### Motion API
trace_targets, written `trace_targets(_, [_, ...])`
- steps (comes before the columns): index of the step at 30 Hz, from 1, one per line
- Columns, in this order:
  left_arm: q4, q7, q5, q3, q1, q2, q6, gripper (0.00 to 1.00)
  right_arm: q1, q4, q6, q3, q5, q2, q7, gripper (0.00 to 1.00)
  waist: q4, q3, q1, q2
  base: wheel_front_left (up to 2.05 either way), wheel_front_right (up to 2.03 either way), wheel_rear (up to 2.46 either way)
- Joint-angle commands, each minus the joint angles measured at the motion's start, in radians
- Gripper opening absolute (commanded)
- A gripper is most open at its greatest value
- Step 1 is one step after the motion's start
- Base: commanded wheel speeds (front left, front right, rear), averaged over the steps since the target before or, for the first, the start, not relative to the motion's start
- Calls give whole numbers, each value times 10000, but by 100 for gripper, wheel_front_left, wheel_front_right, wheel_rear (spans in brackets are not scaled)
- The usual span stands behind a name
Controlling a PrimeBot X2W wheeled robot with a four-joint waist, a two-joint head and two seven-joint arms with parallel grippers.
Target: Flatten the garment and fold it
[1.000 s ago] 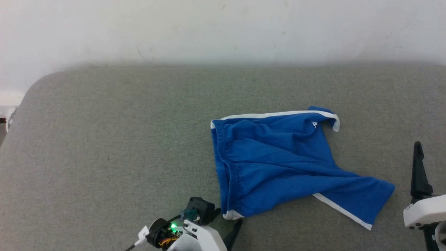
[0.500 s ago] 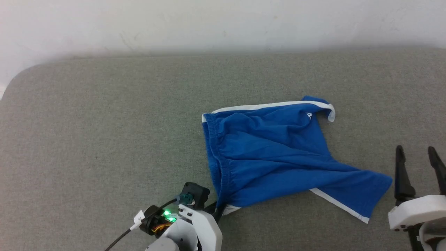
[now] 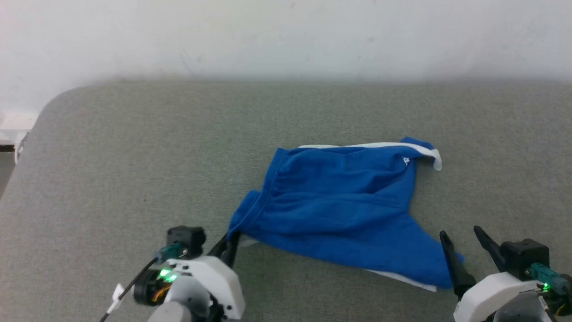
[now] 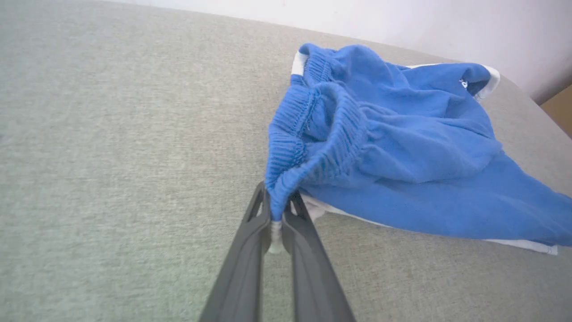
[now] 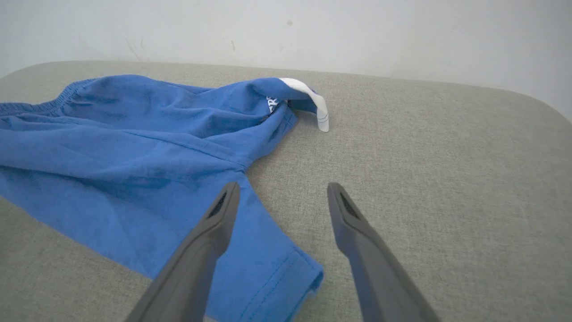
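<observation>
Lying crumpled right of centre on the grey desk (image 3: 134,156), the garment (image 3: 348,205) looks light, limp and stretchy, best taken at waistband (image 4: 313,147) corners or hems. The left jaws are clenched on the waistband corner at its 8 o'clock; the right jaws stand released over the leg hem (image 5: 286,273) at 4 o'clock.

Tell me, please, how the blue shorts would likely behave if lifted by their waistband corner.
Probably floppy: the shorts sag and crease away from the corner pinched in the left gripper. Likely light, as that pinch tents the waistband. The trailing leg would probably drag.
</observation>
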Motion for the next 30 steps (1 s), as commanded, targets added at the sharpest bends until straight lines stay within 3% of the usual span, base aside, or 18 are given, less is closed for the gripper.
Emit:
trace_targets(1, [-38, -43, -112, 166, 218, 141, 143, 0, 108, -35, -9, 15, 126, -67, 52, 100, 162, -97, 0, 0, 0, 0, 0])
trace_targets(7, [134, 194, -240, 396, 621, 383, 467, 0, 128, 21, -9, -27, 317, -181, 286, 100, 515, -43, 0, 0, 0, 0, 0])
trace_targets(8, [158, 188, -250, 389, 645, 379, 475, 5, 70, 34, -9, -16, 312, -229, 330, 100, 579, -15, 0, 0, 0, 0, 0])
trace_targets(9, [163, 137, -221, 365, 641, 381, 476, 75, -21, 35, -9, 15, 330, -278, 387, 100, 646, 14, 0, 0, 0, 0, 0])
trace_targets(10, [143, 11, -216, 375, 627, 345, 487, 100, -148, 26, -9, 67, 370, -340, 465, 100, 713, 38, 0, 0, 0, 0, 0])
trace_targets(14, [42, -504, -179, 288, 528, 241, 288, 100, -694, 1, -9, 265, 412, -710, 808, 100, 940, 121, 0, 0, 0, 0, 0])
trace_targets(23, [-209, -3224, 721, 50, 39, 135, -158, 100, -2752, 941, -9, 1198, 890, -1936, 3095, 100, 1933, 538, 0, 0, 0, 0, 0])
trace_targets(30, [-740, -3536, 1583, 243, 98, -200, -191, 100, -4278, 2344, -9, 1518, 798, -2413, 4164, 100, 2733, 1020, 0, 0, 0, 0, 0])
